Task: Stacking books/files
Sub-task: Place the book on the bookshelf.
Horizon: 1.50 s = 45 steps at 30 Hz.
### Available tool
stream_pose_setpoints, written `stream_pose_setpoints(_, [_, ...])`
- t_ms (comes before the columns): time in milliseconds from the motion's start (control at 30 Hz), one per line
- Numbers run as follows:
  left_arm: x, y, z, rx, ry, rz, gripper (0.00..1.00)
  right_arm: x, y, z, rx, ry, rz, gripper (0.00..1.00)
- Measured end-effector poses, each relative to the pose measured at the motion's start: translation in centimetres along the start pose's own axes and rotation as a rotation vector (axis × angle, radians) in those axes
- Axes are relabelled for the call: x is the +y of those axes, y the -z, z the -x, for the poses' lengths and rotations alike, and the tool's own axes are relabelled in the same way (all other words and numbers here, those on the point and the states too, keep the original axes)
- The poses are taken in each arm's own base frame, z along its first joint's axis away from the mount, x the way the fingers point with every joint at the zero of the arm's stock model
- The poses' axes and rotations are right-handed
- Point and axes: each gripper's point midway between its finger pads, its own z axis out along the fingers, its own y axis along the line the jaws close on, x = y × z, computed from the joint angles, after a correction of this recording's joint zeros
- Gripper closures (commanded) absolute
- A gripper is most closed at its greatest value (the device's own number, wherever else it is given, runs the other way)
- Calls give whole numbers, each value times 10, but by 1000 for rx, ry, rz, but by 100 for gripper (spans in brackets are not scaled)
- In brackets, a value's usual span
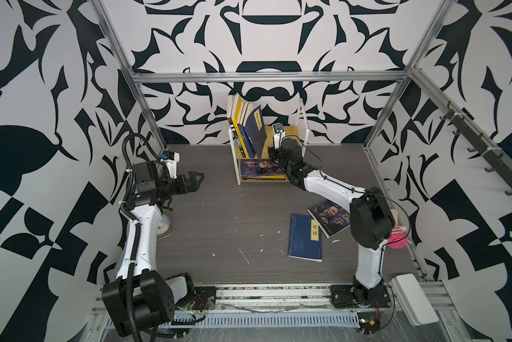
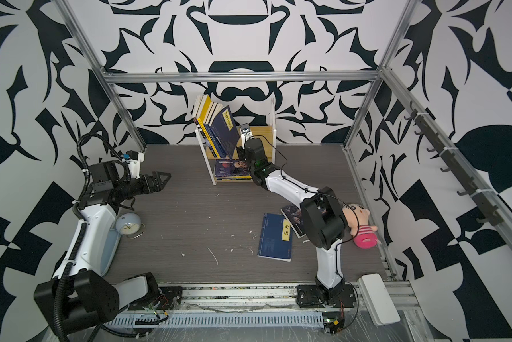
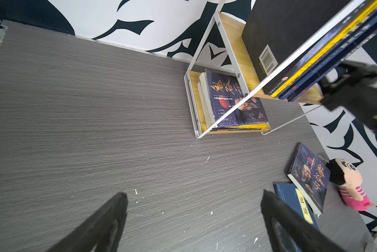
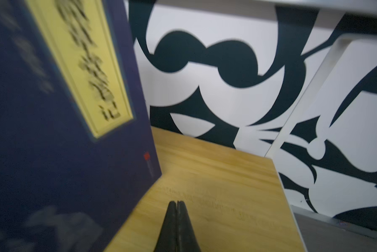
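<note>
Books on desk: a thin navy-blue paperback with a yellow title label lies flat, touching a dark purple-blue paperback with an old man's face
Books on shelf: a leaning row of navy and yellow paperbacks fills one end of the upper tier of the white-framed wooden two-tier shelf; a flat stack lies on the lower tier
Handling: likely light, bendy and glossy-slick; a flat cover leaves no gap beneath, so a free edge near the spine looks best
Right pincer: closed on nothing, above the upper board just beside the outermost leaning book
Left pincer: spread wide, empty, above the grey wood-grain desk, well apart from every book
</note>
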Motion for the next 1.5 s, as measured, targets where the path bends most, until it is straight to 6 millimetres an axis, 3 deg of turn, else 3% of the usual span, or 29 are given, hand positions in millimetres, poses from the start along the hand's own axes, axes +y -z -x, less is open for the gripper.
stream_pose_setpoints(33, [0, 0, 0, 0, 1, 0, 0, 0, -7, -11, 25, -4, 1, 100])
stream_pose_setpoints(433, [0, 0, 0, 0, 2, 0, 0, 20, -44, -1, -14, -99, 82, 100])
stream_pose_setpoints(933, [2, -2, -5, 7, 8, 1, 0, 42, -58, 8, -47, -110, 113, 100])
stream_pose_setpoints(1267, [2, -2, -5, 7, 8, 0, 0, 39, -50, 5, -10, -68, 103, 98])
stream_pose_setpoints(1367, [2, -2, -5, 7, 9, 0, 0, 33, -36, 6, 26, -39, 95, 92])
stream_pose_setpoints(1500, [2, -2, -5, 6, 8, 0, 0, 22, -8, 30, 33, -16, 92, 80])
